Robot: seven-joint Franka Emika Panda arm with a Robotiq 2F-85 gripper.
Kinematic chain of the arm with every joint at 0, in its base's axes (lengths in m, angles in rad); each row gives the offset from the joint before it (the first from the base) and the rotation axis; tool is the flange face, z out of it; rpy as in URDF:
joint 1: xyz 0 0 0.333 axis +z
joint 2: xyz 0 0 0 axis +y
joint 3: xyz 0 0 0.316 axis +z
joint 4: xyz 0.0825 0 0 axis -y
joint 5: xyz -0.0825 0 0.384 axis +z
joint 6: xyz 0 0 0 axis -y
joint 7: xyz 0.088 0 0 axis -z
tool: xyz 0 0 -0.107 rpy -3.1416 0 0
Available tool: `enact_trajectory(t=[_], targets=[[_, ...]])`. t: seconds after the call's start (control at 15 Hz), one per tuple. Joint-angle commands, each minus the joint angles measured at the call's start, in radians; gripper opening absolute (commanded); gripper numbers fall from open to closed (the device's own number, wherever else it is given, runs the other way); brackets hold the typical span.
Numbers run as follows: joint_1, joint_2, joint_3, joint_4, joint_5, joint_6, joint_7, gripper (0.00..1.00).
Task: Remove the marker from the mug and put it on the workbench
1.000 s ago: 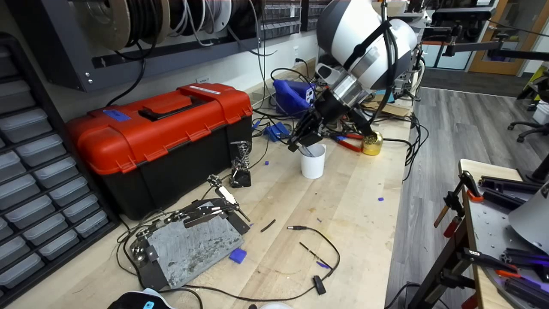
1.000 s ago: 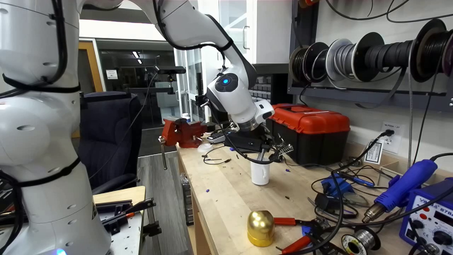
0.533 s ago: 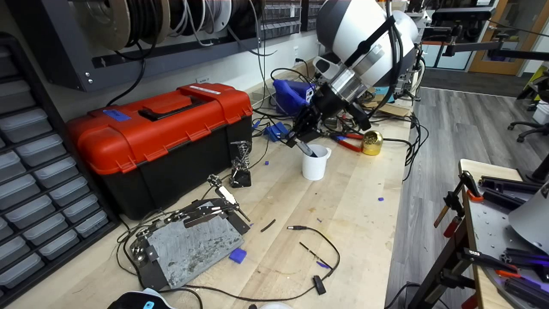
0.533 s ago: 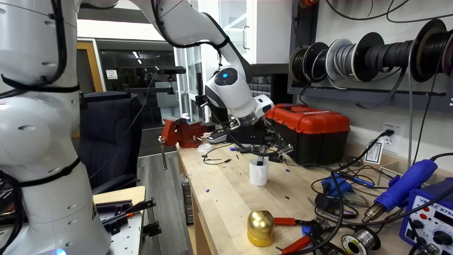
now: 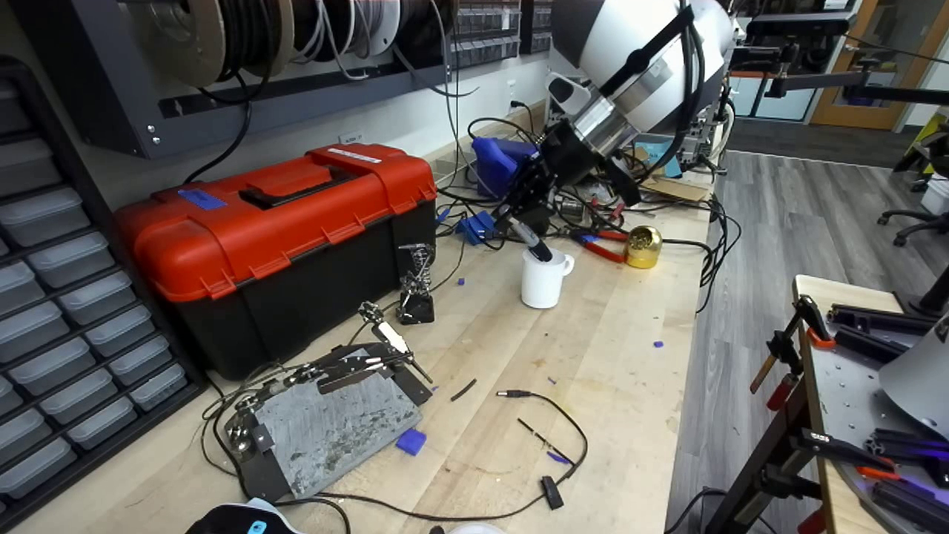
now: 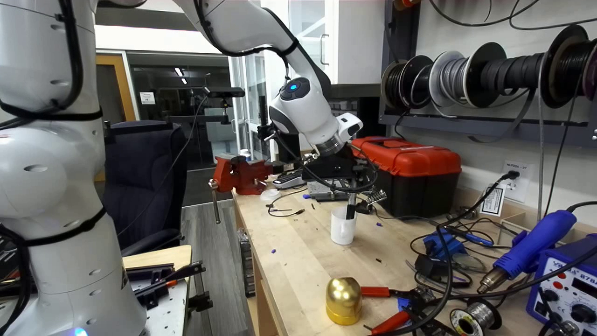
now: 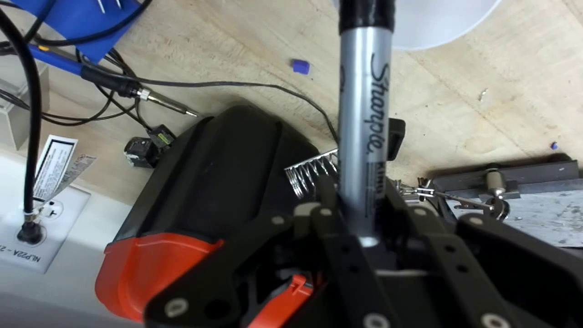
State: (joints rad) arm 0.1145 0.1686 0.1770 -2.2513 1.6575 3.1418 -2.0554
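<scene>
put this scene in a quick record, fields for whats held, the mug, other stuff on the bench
held item: marker, tilted, silver barrel, black end, lettered Sharpie
grip: pincer closed on the barrel
container: white mug, upright on the workbench
marker to mug: black end at the mug's mouth; unclear whether its tip clears the rim
also on workbench: red and black toolbox, gold-coloured pot
left to do: marker not yet on workbench

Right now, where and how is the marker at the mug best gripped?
Grip the marker by the upper end of its grey barrel, I'd say, from above with jaws across its width. It's slim, straight and tilted, black end down at the mouth of the mug, so the barrel stands free above the rim. The gripper holds it there.
</scene>
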Motion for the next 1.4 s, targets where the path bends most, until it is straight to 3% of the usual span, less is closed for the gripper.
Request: enact_trajectory(t=[0.0,0.4,0.87,1.33], targets=[[0.011,-0.039,0.008,-0.01,-0.05,0.042,0.072,0.06],[0.034,-0.029,0.016,0.015,-0.139,0.072,0.177,0.06],[0.091,-0.01,0.002,-0.006,-0.326,0.125,0.411,0.06],[0.124,-0.039,-0.017,0.023,-0.413,0.066,0.66,0.06]])
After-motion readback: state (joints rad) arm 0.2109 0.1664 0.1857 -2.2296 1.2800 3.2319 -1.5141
